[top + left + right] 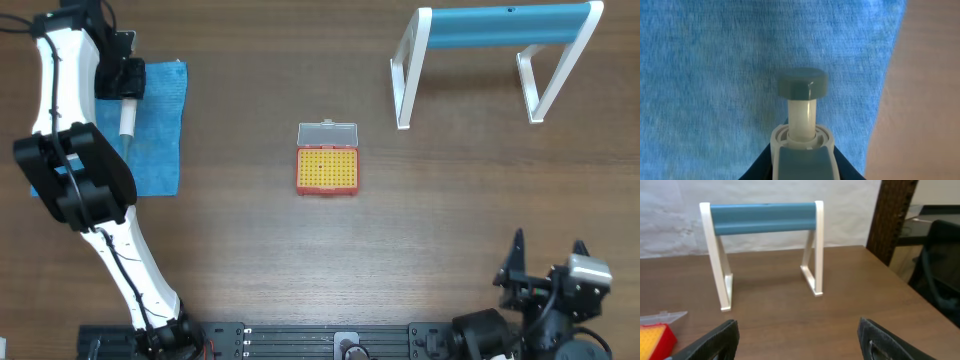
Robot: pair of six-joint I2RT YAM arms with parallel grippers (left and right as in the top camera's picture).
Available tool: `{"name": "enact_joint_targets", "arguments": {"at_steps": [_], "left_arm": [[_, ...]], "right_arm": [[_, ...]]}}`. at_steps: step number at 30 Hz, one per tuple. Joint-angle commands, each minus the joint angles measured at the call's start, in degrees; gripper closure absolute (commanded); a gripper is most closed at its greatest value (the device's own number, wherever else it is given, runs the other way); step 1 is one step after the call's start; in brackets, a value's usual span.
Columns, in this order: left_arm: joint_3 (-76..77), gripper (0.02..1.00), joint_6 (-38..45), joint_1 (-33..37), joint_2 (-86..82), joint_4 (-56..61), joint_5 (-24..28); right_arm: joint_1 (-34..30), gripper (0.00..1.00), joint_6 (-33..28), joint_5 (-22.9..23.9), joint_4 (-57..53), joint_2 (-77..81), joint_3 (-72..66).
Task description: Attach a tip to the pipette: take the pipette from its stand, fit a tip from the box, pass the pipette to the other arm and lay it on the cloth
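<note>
My left arm reached far up the table's left side. Its gripper (124,86) hung over the blue cloth (160,130), jaws clamped on the pipette (802,105). My right gripper (797,347) sat low near its base, jaws wide, facing the tip box (327,170) and, farther off, the stand (762,217).

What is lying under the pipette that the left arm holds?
A blue cloth spreads beneath the pipette, with bare wooden table beside it. The patch directly under the pipette's body is covered, so whether they touch cannot be seen.
</note>
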Motion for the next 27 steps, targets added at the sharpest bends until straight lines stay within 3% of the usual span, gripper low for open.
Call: {"name": "enact_joint_targets", "arguments": {"at_steps": [1,13,27], "left_arm": [[1.3,0.993,1.0,0.0,2.7,3.7,1.4],[1.3,0.991,1.0,-0.1,6.6,7.5,2.0],[1.3,0.985,1.8,-0.1,8.9,8.2,2.8]], "right_arm": [[0.0,0.218,0.7,-6.7,5.9,-0.7,-5.8],[0.0,0.215,5.2,-14.8,46.8,-0.7,-33.0],[0.0,0.215,5.2,-19.7,54.8,-0.7,-40.3]]}}
